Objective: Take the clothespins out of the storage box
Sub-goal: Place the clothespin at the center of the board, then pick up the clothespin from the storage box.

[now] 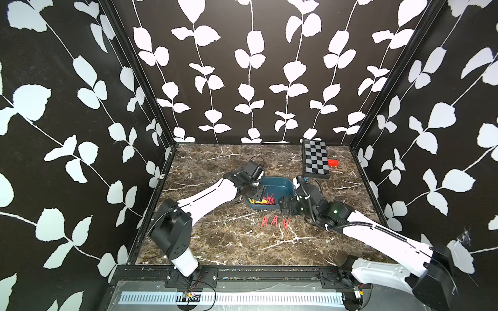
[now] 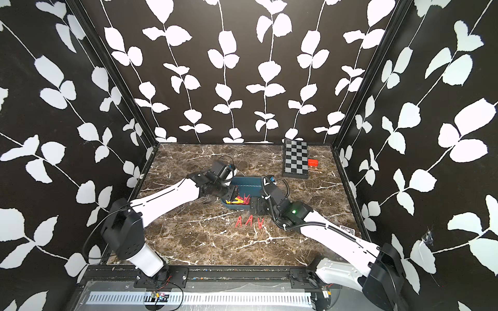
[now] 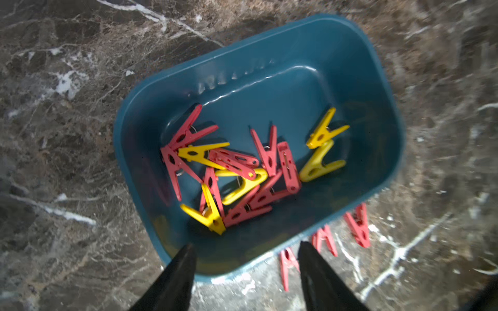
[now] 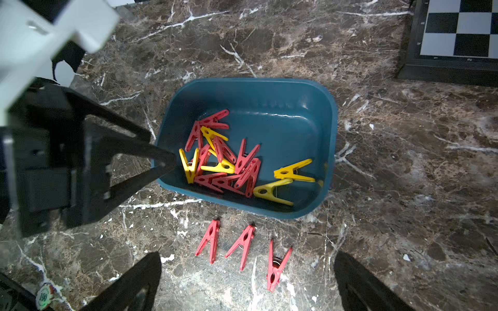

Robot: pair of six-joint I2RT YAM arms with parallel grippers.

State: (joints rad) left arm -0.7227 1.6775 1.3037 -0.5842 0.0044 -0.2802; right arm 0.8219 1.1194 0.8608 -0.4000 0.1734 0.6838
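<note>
Left wrist view: the black left gripper (image 3: pixel 246 245) is hovering, fingers parted and empty, over the teal rectangular plastic storage box (image 3: pixel 310 45) holding red and yellow plastic clothespins (image 3: pixel 237 175). Three red clothespins (image 4: pixel 244 250) are lying just outside it, near the right gripper (image 4: pixel 248 254), which is hanging spread wide.

Brown marbled surface (image 1: pixel 221 242) carries the teal storage box (image 1: pixel 279 185), three red clothespins (image 1: pixel 275 219) just beside its near wall, and a checkerboard box (image 1: pixel 315 159) touching a small red block (image 1: pixel 333 162)

Checkerboard box (image 1: pixel 315 159), red block (image 1: pixel 333 162), marble tabletop (image 1: pixel 215 237)
</note>
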